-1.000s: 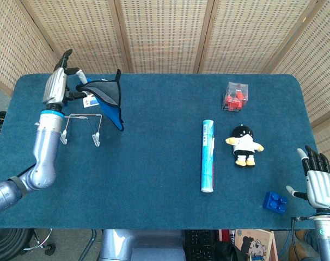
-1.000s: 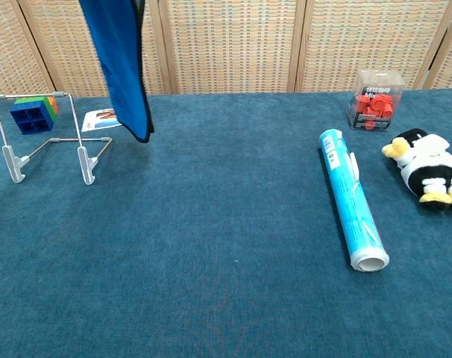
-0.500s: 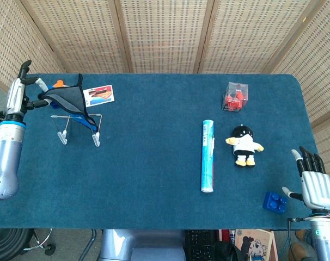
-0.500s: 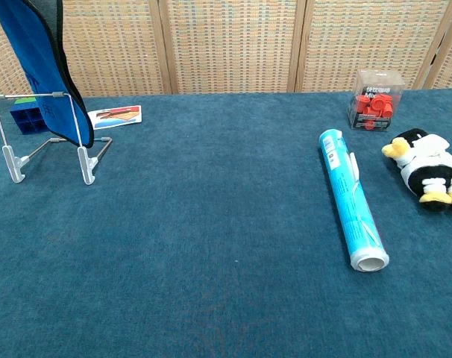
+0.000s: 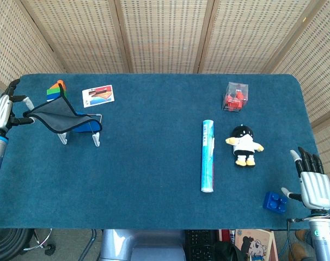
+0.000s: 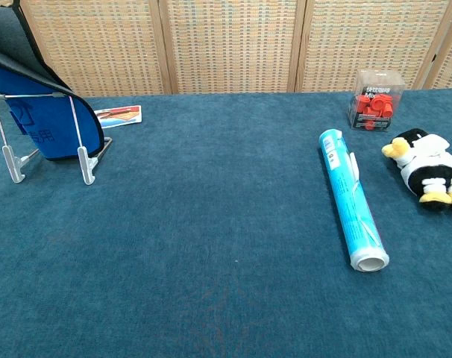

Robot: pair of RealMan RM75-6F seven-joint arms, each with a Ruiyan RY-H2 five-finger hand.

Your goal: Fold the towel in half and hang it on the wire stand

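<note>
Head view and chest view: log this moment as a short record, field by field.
towel: blue towel hanging behind the top bar of the wire stand, one end held up off to the left
left hand: left hand at the table's left edge, holding the towel's end
right hand: right hand off the near right corner, fingers apart, holding nothing
behind stand: printed card and coloured block stack
right side: red parts box, blue roll, penguin plush, blue brick
status: towel not yet on the stand, not released

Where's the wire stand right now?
Far left of the table in both views: the wire stand sits in front of the hanging towel, just in front of the picture card.
</note>
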